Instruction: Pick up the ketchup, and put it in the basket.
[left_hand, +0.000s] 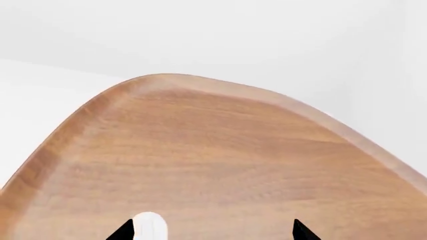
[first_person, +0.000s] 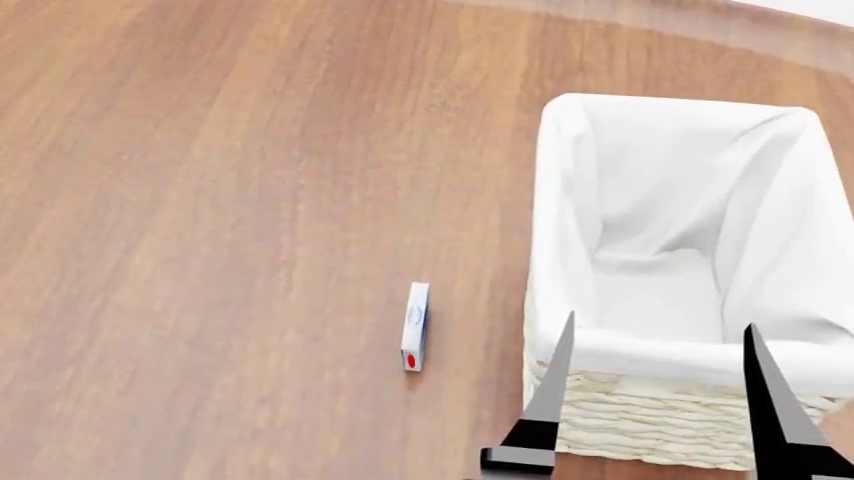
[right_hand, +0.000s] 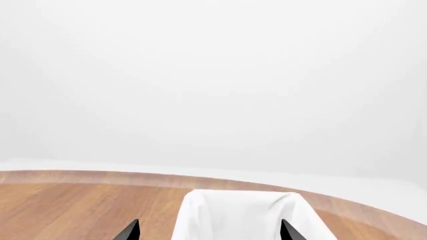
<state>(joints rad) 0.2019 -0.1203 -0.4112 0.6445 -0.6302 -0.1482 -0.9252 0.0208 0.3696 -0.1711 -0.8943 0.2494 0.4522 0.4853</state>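
Basket (first_person: 654, 425) sits near the worktop's (first_person: 200, 200) far edge. The right claw (first_person: 661, 322) above its near rim and the left claw (left_hand: 213, 225) are both released.

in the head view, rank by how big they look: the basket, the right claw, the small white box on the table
1. basket, by far the largest in the head view.
2. right claw; it sits close to the camera, so its true size is unsure.
3. small white box, the smallest, lying on the table.

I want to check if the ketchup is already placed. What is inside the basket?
Inside the basket only its white cloth liner shows; no bottle is visible. The near inside wall is hidden behind the folded rim, and the right gripper overlaps the front.
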